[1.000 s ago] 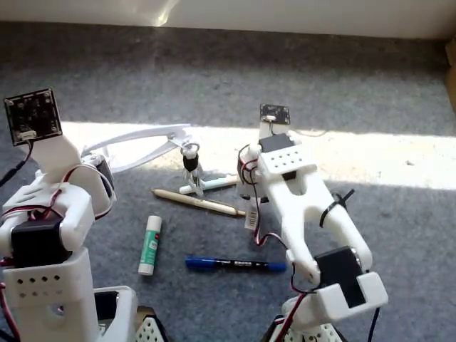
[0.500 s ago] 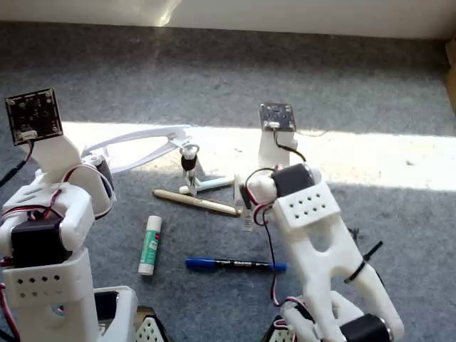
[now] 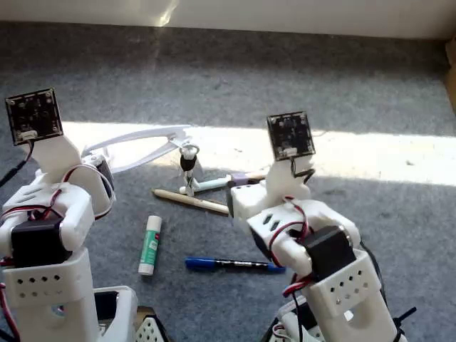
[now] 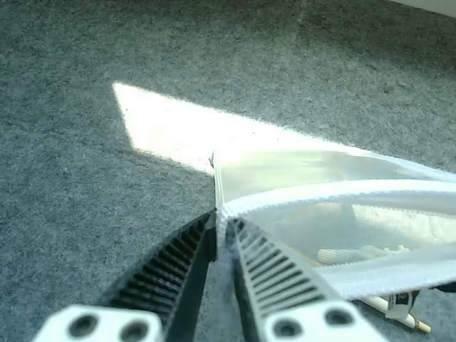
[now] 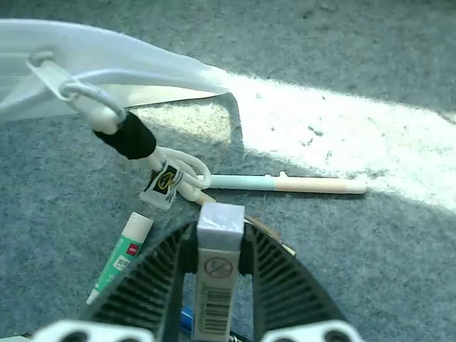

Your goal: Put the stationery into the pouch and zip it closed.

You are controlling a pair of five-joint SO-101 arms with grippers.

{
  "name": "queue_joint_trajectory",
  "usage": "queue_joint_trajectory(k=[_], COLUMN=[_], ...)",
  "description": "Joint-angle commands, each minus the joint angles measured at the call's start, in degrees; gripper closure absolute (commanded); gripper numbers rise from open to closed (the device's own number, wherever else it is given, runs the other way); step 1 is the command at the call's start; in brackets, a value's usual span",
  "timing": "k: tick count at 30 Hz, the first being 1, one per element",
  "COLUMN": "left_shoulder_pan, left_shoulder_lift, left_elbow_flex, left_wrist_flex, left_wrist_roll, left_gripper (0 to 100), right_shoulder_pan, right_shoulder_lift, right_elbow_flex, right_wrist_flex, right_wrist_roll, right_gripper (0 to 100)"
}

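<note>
My left gripper (image 4: 221, 226) is shut on the corner of the white mesh pouch (image 4: 335, 196), whose mouth hangs open. In the high view that pouch (image 3: 142, 139) stretches from the left gripper (image 3: 105, 162) toward its black zipper pull (image 3: 189, 161). My right gripper (image 5: 216, 229) is shut on a white barcoded stick (image 5: 214, 281), held above the carpet near the pull (image 5: 127, 135). On the carpet lie a pastel pen (image 5: 285, 184), a beige pencil (image 3: 191, 201), a green glue stick (image 3: 150, 244) and a blue marker (image 3: 235, 264). The right gripper (image 3: 239, 194) hovers over the pencil's end.
Grey carpet (image 3: 214, 78) covers the floor, crossed by a bright sunlit band (image 3: 385, 157). A pale wall edge (image 3: 299, 14) runs along the far side. Both arm bases stand at the near edge.
The right arm has drawn back toward its base and risen, lifting the white barcoded stick off the carpet. The left arm and pouch have stayed put.
</note>
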Motion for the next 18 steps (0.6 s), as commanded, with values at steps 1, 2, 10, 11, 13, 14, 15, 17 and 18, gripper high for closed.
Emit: queue_joint_trajectory(k=[1,2,10,11,13,14,15,17,18], left_shoulder_pan=[-0.8,-0.8,-0.8,-0.8,-0.8,-0.8,-0.8,-0.8,-0.8], left_shoulder_lift=[-0.4,-0.4,-0.4,-0.4,-0.4,-0.4,-0.4,-0.4,-0.4], left_elbow_flex=[0.0,0.0,-0.1,-0.1,-0.1,-0.1,-0.1,-0.1,0.0], left_wrist_flex=[-0.6,-0.6,-0.5,-0.6,-0.7,-0.7,-0.7,-0.7,-0.7], left_wrist_roll=[-0.5,-0.5,-0.6,-0.5,-0.4,-0.4,-0.4,-0.3,-0.3], left_gripper=[99,99,99,99,99,99,99,99,99], right_shoulder_pan=[-3.7,-4.3,-9.0,-9.7,-10.9,-11.6,-12.4,-13.8,-14.2], right_shoulder_lift=[-3.5,-4.0,-5.1,-5.1,-5.1,-5.1,-5.1,-4.6,-4.3], right_elbow_flex=[-1.0,-0.9,-0.7,-0.7,-0.7,-0.6,-0.5,1.0,2.5], right_wrist_flex=[-5.8,-8.2,-24.5,-26.8,-32.0,-34.9,-38.3,-43.9,-47.4], right_wrist_roll=[0.7,0.7,0.8,0.8,1.2,2.9,5.5,9.4,10.9], right_gripper=[99.4,99.4,99.4,99.4,99.4,99.4,99.4,99.4,99.4])
